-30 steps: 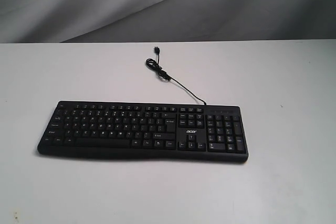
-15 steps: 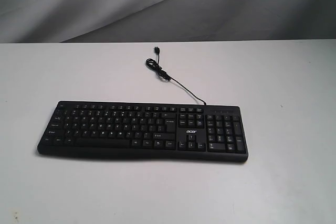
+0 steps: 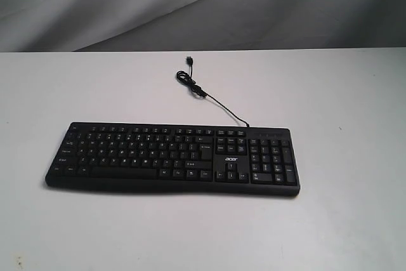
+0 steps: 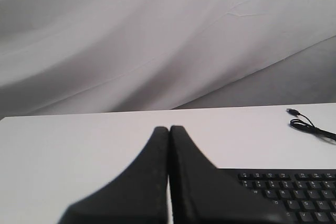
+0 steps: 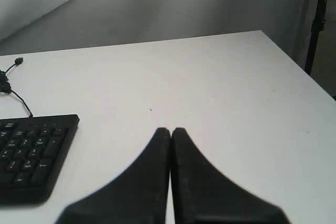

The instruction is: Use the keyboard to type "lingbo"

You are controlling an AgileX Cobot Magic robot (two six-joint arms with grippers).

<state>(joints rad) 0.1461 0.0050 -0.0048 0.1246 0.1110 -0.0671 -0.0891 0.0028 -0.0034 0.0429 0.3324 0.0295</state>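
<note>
The wide black keyboard (image 3: 171,158) with white legends and an "acer" logo lies flat across the middle of the white table. Its thin black USB cable (image 3: 209,98) runs back to a small coil and plug. Neither arm shows in the exterior view. In the left wrist view my left gripper (image 4: 169,128) is shut with nothing in it, above the table beside the keyboard (image 4: 289,190) end with the letter keys. In the right wrist view my right gripper (image 5: 170,129) is shut and empty, off the keyboard (image 5: 31,153) end with the number pad.
The white table (image 3: 342,220) ends at a right edge (image 5: 299,61) seen in the right wrist view, with a dark stand (image 5: 316,19) beyond it. A grey draped cloth (image 3: 190,4) hangs behind the table.
</note>
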